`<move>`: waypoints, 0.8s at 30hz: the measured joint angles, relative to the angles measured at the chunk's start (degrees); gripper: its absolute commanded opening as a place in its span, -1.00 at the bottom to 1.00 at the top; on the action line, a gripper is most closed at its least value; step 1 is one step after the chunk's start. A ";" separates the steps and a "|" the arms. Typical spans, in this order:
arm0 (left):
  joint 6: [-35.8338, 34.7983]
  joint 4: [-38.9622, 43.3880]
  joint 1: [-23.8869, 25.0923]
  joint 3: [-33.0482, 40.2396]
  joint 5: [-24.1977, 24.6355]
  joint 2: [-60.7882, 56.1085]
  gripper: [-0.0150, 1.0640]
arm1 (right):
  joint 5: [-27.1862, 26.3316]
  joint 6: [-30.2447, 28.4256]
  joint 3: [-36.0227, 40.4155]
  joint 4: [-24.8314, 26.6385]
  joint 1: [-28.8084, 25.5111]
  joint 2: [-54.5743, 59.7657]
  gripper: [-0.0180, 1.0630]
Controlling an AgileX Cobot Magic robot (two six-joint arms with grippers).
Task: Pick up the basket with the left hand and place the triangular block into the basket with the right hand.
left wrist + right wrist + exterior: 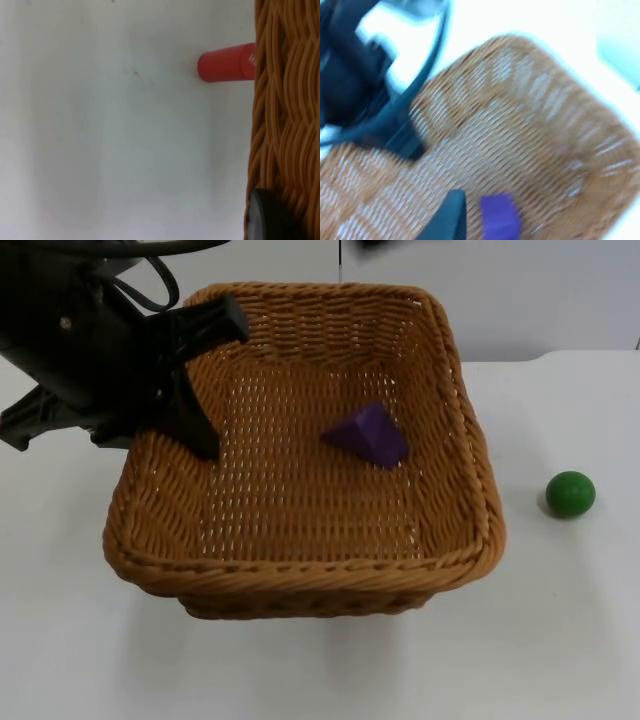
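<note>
One red cylinder (227, 62) beside basket (285, 125)

lab bench, white table (560, 640), grey partition (540, 290)

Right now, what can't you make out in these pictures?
- Red cylinder: far end hidden behind the basket wall, left wrist view.
- Right claw: open or shut, lost to blur, right wrist view.
- Purple triangular block: smeared by motion and cut by the edge there.
</note>
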 measured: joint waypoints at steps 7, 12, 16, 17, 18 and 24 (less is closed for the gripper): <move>0.00 0.00 0.00 0.00 0.00 0.00 -0.97 | -2.05 5.20 0.00 -1.79 -14.82 -7.99 0.97; 0.00 0.00 0.00 0.00 0.00 0.00 -0.97 | 0.64 4.75 0.00 -2.12 -25.24 -11.89 0.97; 0.00 0.00 0.00 0.00 0.00 0.00 -0.97 | 3.45 4.75 0.00 -2.24 -33.67 -14.93 0.97; 0.41 0.00 0.00 0.00 0.00 0.00 -0.97 | 4.21 4.33 0.00 -2.24 -35.62 -15.69 0.97; 0.41 0.00 0.00 0.00 0.00 0.00 -0.97 | 4.21 4.33 0.00 -2.24 -35.62 -15.69 0.97; 0.41 0.00 -0.23 0.00 0.00 0.00 -0.97 | 7.07 1.99 0.00 -2.35 -38.81 -18.10 0.97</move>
